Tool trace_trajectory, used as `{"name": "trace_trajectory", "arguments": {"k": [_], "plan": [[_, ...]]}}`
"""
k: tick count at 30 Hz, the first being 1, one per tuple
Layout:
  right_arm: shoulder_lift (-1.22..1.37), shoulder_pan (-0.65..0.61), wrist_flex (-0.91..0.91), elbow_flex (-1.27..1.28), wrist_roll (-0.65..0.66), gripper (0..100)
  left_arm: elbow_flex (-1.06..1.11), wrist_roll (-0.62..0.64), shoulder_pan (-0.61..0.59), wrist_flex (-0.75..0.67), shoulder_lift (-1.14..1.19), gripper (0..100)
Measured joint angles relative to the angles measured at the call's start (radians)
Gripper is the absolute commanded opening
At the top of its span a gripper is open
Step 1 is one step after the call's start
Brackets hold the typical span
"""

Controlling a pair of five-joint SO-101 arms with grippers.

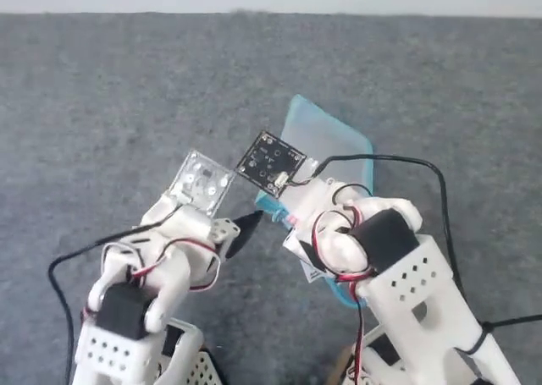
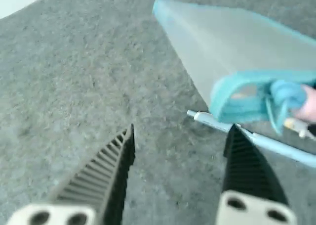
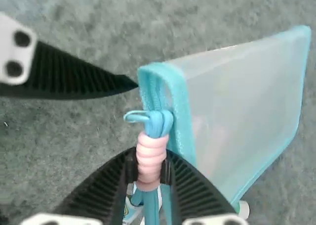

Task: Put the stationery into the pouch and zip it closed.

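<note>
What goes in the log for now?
left gripper open | right gripper shut on zipper pull | pen outside pouch

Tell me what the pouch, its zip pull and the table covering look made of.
Pouch: frosted translucent plastic, probably vinyl, with teal fabric-like trim; shapes show dimly through it. Zip pull: blue cord in a matte pink sleeve, possibly rubber. Table covering: grey felt or short carpet, fuzzy and mottled.

The table before me is covered in a grey, short-piled fabric. Near its middle lies the pouch, translucent with a light blue border, its far end down on the grey. A pale blue pen with a white tip lies on the fabric just beside the pouch's zip end.
</note>
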Motion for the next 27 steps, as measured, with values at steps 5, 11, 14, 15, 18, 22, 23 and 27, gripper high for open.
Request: {"name": "trace_trajectory", "arguments": {"k": [5, 11, 14, 15, 18, 22, 23, 27], "plan": [[0.0, 0.002, 0.0, 0.002, 0.0, 0.7, -0.002, 0.002, 0.003, 0.0, -0.021, 28], [0.0, -0.005, 0.0, 0.002, 0.0, 0.7, 0.018, 0.002, 0.003, -0.032, -0.028, 28], [0.0, -0.038, 0.023, 0.002, 0.0, 0.7, 0.063, 0.002, 0.003, -0.086, -0.02, 28], [0.0, -0.055, 0.037, -0.003, -0.003, 0.7, 0.069, 0.002, 0.003, -0.104, -0.011, 28], [0.002, -0.081, 0.078, -0.035, -0.005, 0.7, 0.074, 0.006, 0.006, -0.155, 0.031, 28], [0.002, -0.087, 0.106, -0.049, -0.005, 0.7, 0.072, 0.009, 0.008, -0.213, 0.074, 28], [0.002, -0.087, 0.109, -0.049, -0.005, 0.7, 0.08, 0.009, 0.008, -0.224, 0.078, 28], [0.002, -0.087, 0.109, -0.049, -0.005, 0.7, 0.106, 0.012, 0.008, -0.275, 0.081, 28]]}}
